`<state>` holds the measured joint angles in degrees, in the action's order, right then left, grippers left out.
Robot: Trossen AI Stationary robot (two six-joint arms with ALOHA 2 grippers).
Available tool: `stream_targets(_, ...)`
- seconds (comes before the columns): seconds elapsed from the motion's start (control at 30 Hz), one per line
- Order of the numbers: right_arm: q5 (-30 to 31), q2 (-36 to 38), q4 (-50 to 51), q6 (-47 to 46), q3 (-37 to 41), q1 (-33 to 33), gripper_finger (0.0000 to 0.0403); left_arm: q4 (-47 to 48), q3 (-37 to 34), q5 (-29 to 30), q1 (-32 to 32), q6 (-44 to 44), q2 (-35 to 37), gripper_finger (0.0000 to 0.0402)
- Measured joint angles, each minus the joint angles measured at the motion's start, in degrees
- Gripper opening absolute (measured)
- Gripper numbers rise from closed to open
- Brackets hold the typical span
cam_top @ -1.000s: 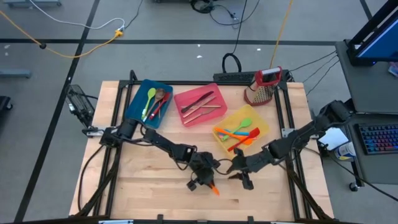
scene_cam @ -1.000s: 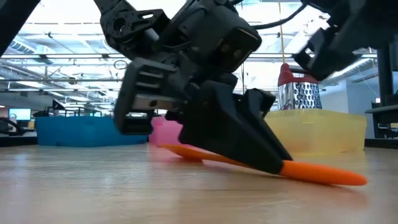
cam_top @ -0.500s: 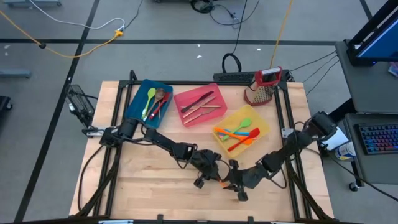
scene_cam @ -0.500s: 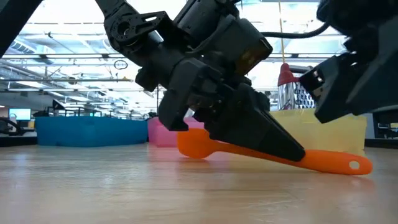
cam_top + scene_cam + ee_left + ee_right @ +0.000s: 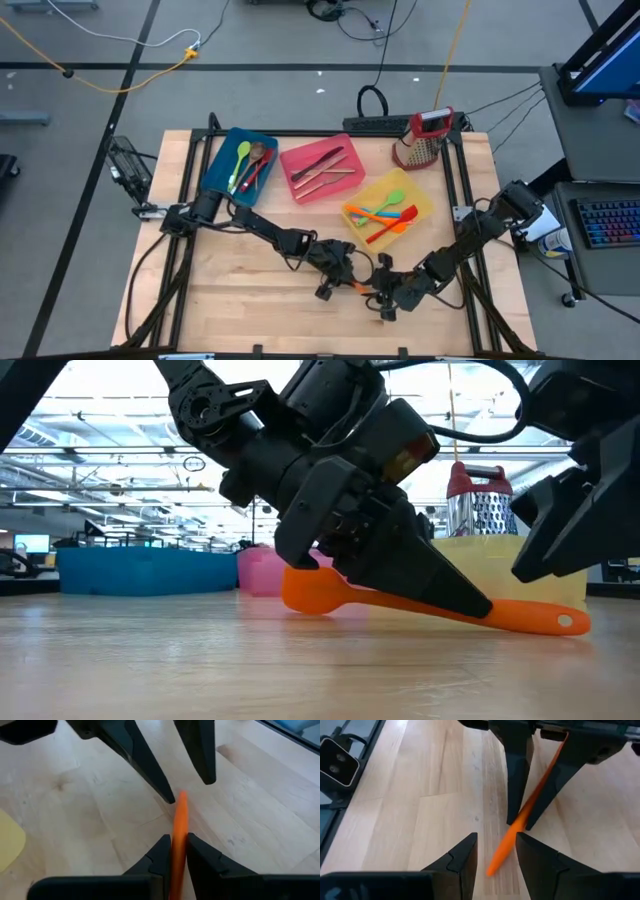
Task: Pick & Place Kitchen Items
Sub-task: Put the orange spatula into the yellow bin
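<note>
Left pincer (image 5: 455,605) clamps orange spatula (image 5: 330,594) mid-handle, tilted above desk (image 5: 150,660); right pincer (image 5: 383,299), fingers apart, straddles handle end.

Even bright overhead light, soft shadows on desk (image 5: 230,300); low view backlit by ceiling lights, arm dark, background bins soft; wrist views: near claw fingers blurred, wood grain sharp.

Bare table (image 5: 220,300) lower left, passable. Lower centre blocked: left gripper (image 5: 345,283) and right gripper (image 5: 375,295) crowd the orange spatula (image 5: 356,289). Bins (image 5: 322,170) fill the upper centre.
</note>
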<state>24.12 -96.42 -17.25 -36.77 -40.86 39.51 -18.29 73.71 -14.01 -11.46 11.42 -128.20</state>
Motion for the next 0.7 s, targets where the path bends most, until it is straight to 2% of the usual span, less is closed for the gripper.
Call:
stream_targets(0.17,-0.4,0.0,2.2,-3.1,0.0,-0.3,0.0128,-1.8,0.0,2.1,-0.1,-3.1,0.0,0.0055)
stream_targets(0.33,-3.4,-0.1,5.9,-6.3,0.0,-0.8,0.0128,-2.0,0.0,2.8,-0.2,-3.0,0.0,0.0056)
stream_targets(0.53,-3.2,-0.1,7.4,-6.7,0.0,-0.9,0.0128,-3.6,-0.1,6.9,-1.0,-4.1,0.0,0.0056)
stream_targets(0.7,-2.0,-0.1,7.9,-6.9,0.0,-1.5,0.0128,-4.4,-0.1,7.9,-1.3,-4.0,-0.1,0.0056)
